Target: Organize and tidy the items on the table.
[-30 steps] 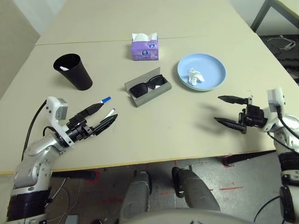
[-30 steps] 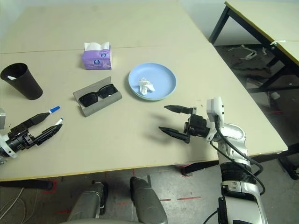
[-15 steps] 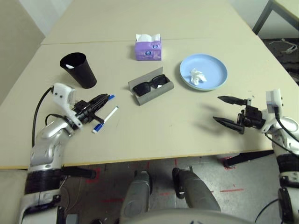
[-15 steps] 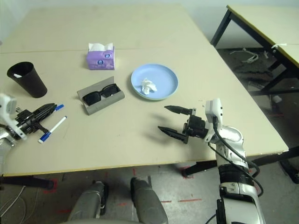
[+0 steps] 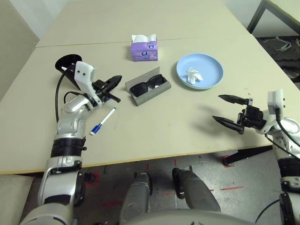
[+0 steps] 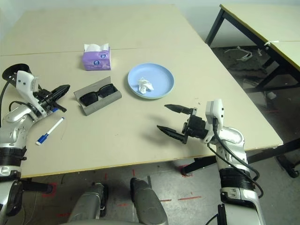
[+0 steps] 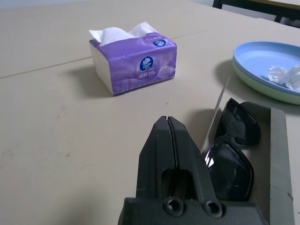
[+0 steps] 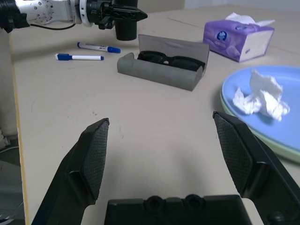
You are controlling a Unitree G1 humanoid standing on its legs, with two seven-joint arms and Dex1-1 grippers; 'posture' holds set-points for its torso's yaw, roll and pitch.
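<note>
Black sunglasses (image 5: pixel 149 86) lie in the open grey glasses case (image 5: pixel 159 90) mid-table. My left gripper (image 5: pixel 118 78) is shut with nothing in it, its tip just left of the case and pointing at it. Behind its wrist stands the black cup (image 5: pixel 63 62), partly hidden. One blue-capped marker (image 5: pixel 102 122) lies on the table (image 5: pixel 154 136) nearer me; the other marker (image 8: pixel 98 47) lies under my left hand. A crumpled tissue (image 5: pixel 193 77) rests on the light-blue plate (image 5: pixel 211 70), which sits on a green plate (image 7: pixel 262 87). My right gripper (image 5: pixel 217 108) hovers open at the right front.
A purple tissue box (image 5: pixel 144 48) stands behind the case, just before the table's seam (image 5: pixel 197 37). The table's front edge (image 5: pixel 154 160) runs close under my right gripper. A second table (image 6: pixel 262 21) stands off to the right.
My left gripper has shut, left the marker on the table, and swung away from me to the case's left end. The right arm has stayed put. The camera has barely shifted.
</note>
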